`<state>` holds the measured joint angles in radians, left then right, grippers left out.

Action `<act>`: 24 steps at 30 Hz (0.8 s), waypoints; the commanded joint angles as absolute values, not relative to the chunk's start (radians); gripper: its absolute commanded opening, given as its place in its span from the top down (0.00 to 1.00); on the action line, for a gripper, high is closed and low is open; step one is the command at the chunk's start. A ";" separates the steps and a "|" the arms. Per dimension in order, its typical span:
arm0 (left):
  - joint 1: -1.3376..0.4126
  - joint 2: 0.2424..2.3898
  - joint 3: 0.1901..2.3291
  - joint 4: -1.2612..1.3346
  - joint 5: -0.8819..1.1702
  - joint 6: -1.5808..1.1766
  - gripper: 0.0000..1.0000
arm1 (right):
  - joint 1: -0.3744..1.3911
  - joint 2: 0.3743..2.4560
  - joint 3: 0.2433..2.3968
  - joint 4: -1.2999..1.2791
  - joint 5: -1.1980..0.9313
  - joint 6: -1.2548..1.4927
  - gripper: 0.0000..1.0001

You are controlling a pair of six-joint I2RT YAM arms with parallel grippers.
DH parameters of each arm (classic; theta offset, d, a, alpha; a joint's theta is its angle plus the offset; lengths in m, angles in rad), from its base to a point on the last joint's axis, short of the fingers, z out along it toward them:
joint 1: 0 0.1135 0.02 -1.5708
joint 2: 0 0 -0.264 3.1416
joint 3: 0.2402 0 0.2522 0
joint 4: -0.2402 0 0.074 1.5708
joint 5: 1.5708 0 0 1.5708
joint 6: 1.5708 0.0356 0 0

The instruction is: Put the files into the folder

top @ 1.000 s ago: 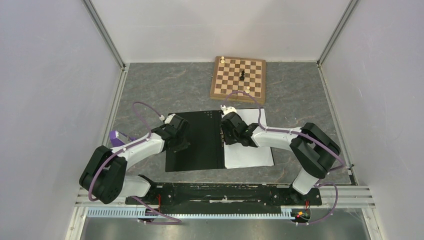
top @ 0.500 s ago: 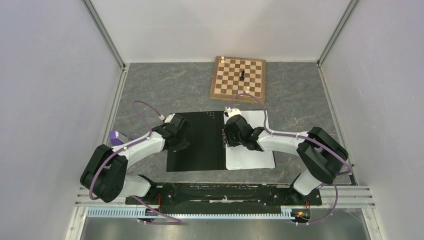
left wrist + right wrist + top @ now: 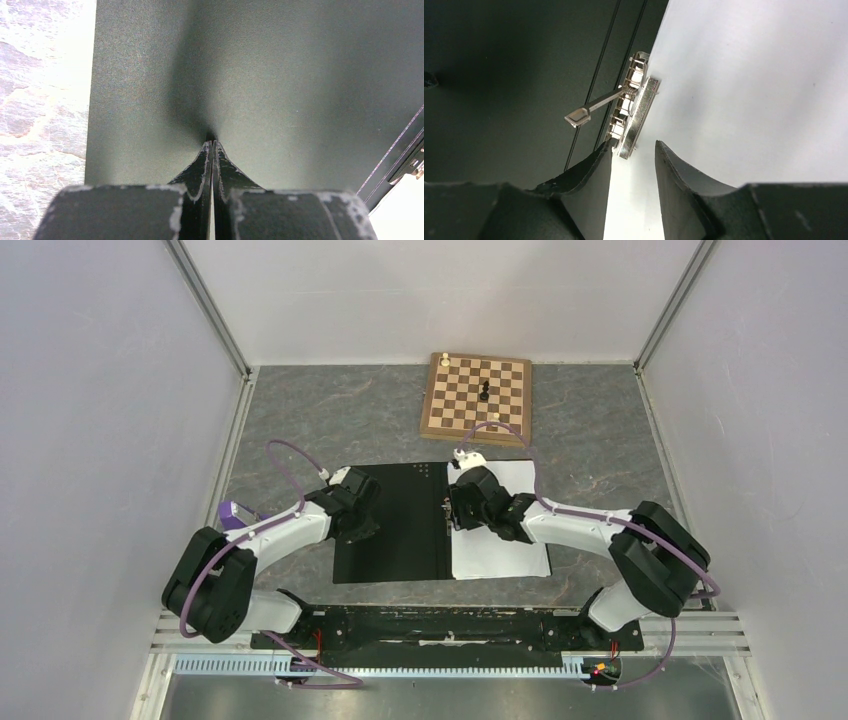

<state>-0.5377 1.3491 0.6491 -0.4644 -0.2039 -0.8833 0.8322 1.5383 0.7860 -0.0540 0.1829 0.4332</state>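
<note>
The folder [image 3: 400,545] lies open on the table, black inside up. The files [image 3: 505,552], white sheets, lie flat on its right half. My left gripper [image 3: 360,518] is shut with nothing in it, its tips [image 3: 212,142] touching the folder's left cover [image 3: 300,75]. My right gripper [image 3: 462,512] stands open over the spine. In the right wrist view its jaws [image 3: 634,146] stand apart just below the metal clip [image 3: 633,112], whose lever [image 3: 589,111] sticks out left over the black cover [image 3: 514,75]. The white sheets [image 3: 749,90] reach the clip's right side.
A wooden chessboard [image 3: 477,397] with three pieces sits at the back. A purple metronome [image 3: 233,514] stands left of the folder, partly behind my left arm. Grey stone-patterned tabletop [image 3: 40,100] shows beside the folder's left edge. White walls close in the sides.
My right gripper's jaws have opened, and it has risen slightly with its elbow swinging outward. The left gripper has stayed put.
</note>
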 commanded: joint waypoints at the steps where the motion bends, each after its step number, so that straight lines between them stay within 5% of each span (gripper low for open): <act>1: -0.529 1.364 0.684 -0.480 -0.231 -0.899 0.98 | 0.830 1.467 0.821 -0.111 0.237 0.420 0.60; 14: -0.531 1.325 0.670 -0.483 -0.216 -0.911 0.98 | 0.948 1.684 1.213 -0.400 0.440 0.307 0.73; 24: -0.523 1.237 0.596 -0.480 -0.247 -0.956 0.98 | 0.989 1.787 1.319 -0.470 0.486 0.228 0.84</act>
<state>-0.5323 1.2716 0.6132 -0.4824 -0.2092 -0.8989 0.9798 1.7840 1.2625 -0.4263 0.4320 0.2729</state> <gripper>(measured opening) 0.032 0.160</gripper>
